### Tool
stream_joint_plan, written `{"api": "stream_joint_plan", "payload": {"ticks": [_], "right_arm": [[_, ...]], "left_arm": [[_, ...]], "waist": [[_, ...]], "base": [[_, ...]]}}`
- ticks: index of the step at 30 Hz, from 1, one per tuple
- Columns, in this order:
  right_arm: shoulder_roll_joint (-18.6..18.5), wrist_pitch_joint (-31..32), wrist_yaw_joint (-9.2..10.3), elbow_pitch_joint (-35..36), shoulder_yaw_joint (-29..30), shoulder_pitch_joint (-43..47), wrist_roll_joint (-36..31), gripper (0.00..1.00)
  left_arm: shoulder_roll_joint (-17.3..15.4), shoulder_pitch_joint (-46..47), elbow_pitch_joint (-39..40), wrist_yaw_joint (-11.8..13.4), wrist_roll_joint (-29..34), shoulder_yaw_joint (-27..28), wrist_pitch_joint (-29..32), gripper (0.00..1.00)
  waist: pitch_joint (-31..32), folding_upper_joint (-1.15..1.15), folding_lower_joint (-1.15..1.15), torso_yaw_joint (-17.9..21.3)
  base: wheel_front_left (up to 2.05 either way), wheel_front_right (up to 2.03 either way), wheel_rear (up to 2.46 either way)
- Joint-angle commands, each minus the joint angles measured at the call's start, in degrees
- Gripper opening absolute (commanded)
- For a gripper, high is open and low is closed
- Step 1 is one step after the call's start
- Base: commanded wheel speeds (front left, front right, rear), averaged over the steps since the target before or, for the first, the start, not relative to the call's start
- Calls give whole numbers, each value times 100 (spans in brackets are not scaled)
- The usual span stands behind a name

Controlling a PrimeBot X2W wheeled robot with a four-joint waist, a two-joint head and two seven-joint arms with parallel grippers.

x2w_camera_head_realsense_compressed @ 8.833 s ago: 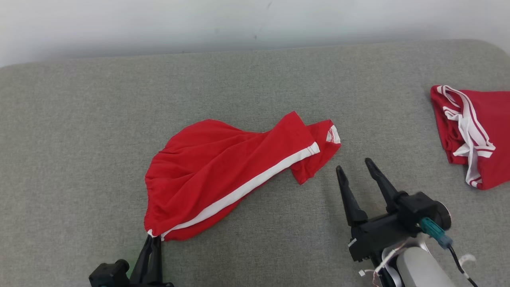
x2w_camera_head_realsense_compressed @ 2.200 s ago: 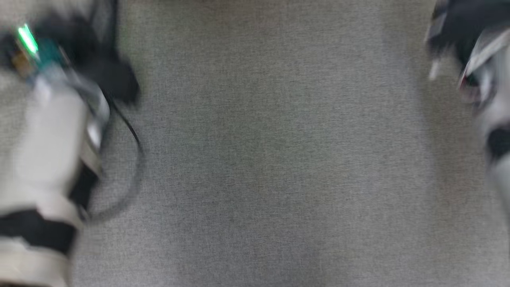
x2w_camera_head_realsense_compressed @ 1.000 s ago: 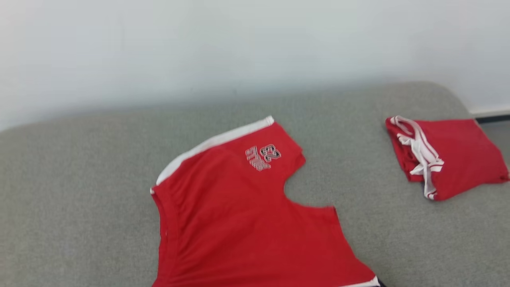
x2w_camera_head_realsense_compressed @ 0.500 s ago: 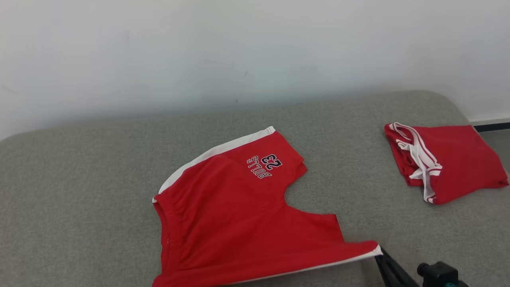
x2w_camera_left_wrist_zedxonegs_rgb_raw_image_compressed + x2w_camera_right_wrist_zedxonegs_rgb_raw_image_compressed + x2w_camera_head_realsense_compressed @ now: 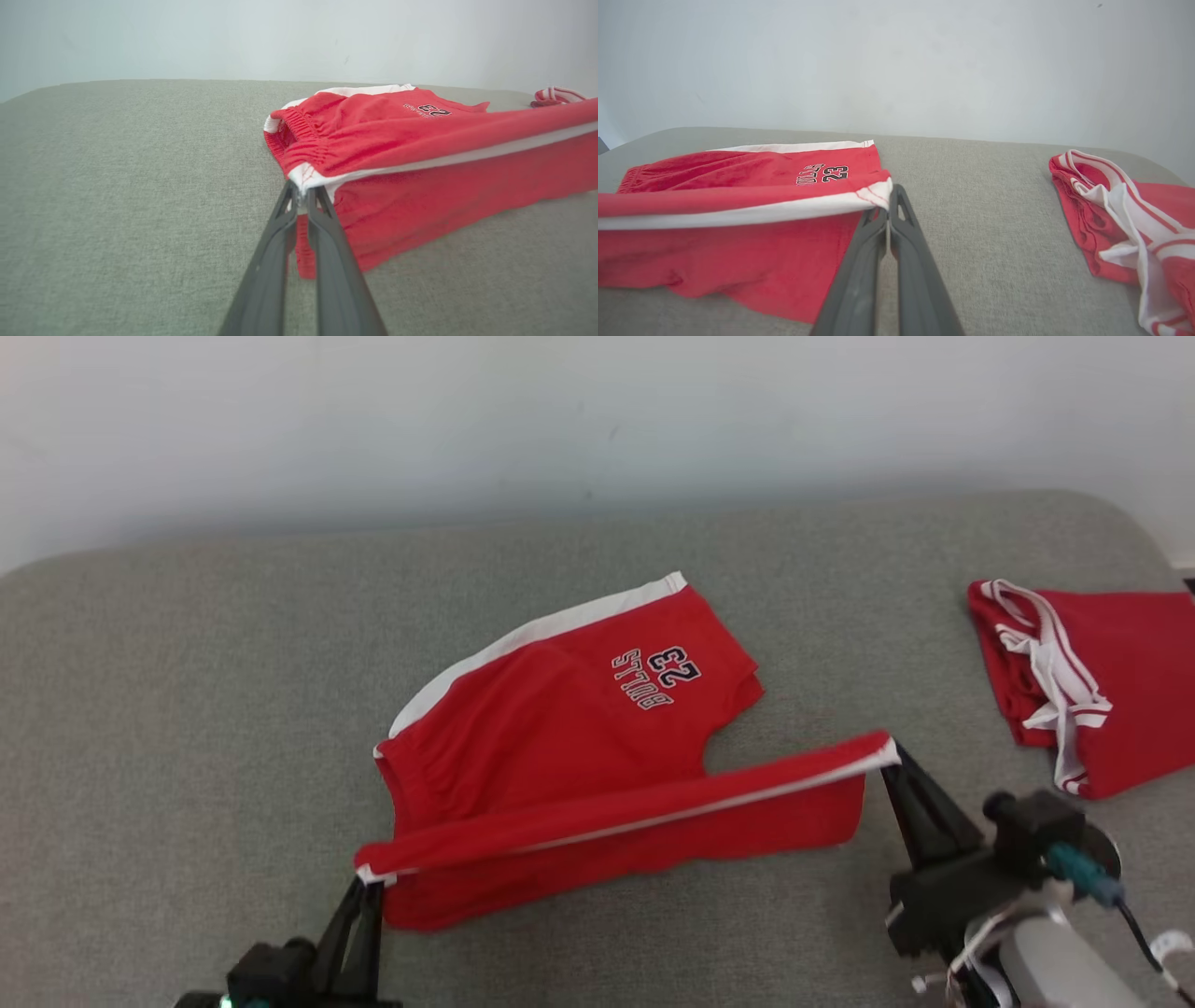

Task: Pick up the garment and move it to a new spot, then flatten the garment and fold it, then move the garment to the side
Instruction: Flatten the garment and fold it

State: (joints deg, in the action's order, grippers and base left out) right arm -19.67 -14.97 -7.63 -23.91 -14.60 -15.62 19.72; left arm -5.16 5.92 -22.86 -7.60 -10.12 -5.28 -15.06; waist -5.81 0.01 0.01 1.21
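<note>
Head view, grey fabric surface (image 5: 187, 709), red garment (image 5: 560, 737), pale wall (image 5: 373, 411)

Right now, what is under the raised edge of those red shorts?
More of the shorts hangs from that edge, which the left gripper and right gripper pinch, down onto the grey cushion. Anything beneath the cloth is covered.

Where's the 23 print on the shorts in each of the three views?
Head view: 23 print, just above centre, upside down.
Left wrist view: 23 print, upper right.
Right wrist view: 23 print, left of centre, sideways.
Shared landmark: folded garment at the right of each.
</note>
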Motion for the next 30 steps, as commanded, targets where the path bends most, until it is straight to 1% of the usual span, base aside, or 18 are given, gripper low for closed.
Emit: {"api": "stream_joint_plan", "payload": {"ticks": [1, 8, 13, 16, 19, 25, 30], "right_arm": [[-23, -26, 31, -46, 11, -131, -46, 0], [130, -26, 26, -576, -221, -1218, -259, 0], [154, -26, 25, -1054, -449, -1975, -323, 0], [88, -25, 25, -1373, -519, -2458, -378, 0], [28, -26, 25, -1643, -575, -2902, -438, 0], [-204, -25, 25, -2172, -682, -3720, -592, 0], [-280, -26, 25, -2520, -814, -4285, -707, 0]], "left_arm": [[7, 77, -2, 23, 17, 44, -13, 0], [140, 681, -90, 21, 258, 58, -13, 0], [199, 1137, -156, 51, 349, 16, -14, 0], [217, 1451, -200, 59, 374, -77, -14, 0], [222, 1750, -215, 128, 355, -154, -14, 0], [228, 2330, -211, 348, 43, -548, -14, 0], [227, 2742, -177, 643, -202, -749, -13, 0]], "waist": [[-260, -1, -1, -146], [-670, -1, -1, -312], [-922, -1, -1, -456], [-1109, -1, -1, -565], [-1300, -1, -1, -686], [-1701, -1, -1, -909], [-1974, -1, -1, -1020]], "base": [[0, 0, 0], [0, 0, 0], [0, 0, 0], [0, 0, 0], [0, 0, 0], [0, 0, 0], [0, 0, 0]]}}
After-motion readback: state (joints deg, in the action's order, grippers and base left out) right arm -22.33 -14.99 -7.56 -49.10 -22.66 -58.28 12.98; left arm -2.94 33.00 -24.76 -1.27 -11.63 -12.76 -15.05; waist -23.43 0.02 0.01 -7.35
